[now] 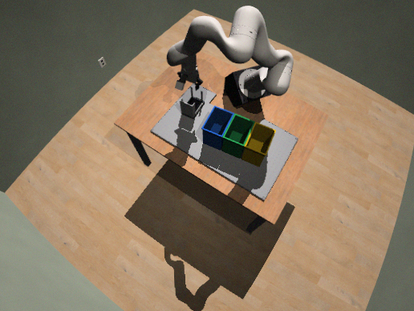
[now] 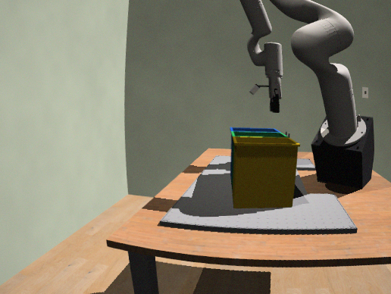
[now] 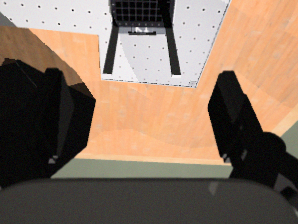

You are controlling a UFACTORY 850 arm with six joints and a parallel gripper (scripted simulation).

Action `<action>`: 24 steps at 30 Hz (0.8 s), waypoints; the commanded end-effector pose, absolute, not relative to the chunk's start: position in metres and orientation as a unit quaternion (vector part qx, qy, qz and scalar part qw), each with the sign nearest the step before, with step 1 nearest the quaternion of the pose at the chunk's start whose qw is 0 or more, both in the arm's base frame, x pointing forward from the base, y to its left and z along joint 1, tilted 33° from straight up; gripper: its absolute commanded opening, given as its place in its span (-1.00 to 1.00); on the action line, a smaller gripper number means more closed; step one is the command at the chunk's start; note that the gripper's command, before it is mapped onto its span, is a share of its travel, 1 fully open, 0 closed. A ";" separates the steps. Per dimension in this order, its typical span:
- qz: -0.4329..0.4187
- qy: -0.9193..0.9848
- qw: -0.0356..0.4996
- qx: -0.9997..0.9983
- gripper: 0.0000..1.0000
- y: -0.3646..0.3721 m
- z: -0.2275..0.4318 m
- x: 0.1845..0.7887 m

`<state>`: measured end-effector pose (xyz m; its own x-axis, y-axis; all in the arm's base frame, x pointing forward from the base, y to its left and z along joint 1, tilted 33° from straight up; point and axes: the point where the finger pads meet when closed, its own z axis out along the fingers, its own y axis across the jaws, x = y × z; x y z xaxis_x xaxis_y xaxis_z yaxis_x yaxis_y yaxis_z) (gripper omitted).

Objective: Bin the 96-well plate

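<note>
We see the jaws (image 1: 188,78) spread fully wide, gripping nothing, hanging above the dark open-framed rack K1 (image 1: 192,105), where the gridded upper plate (image 3: 141,11) still rests. Rightward on the grey perforated mat (image 1: 277,160) covering the wooden desk (image 1: 136,116) stand boxy blue (image 1: 217,127), green RETURNS (image 1: 237,135) and yellow (image 1: 258,143) bins.
</note>
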<state>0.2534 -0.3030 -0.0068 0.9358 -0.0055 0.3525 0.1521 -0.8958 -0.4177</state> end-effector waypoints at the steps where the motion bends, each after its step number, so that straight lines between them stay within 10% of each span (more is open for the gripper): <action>1: -0.176 -0.038 0.224 -0.958 1.00 -0.300 -0.014 0.257; 24: -0.176 -0.038 0.224 -0.958 1.00 -0.284 -0.043 0.268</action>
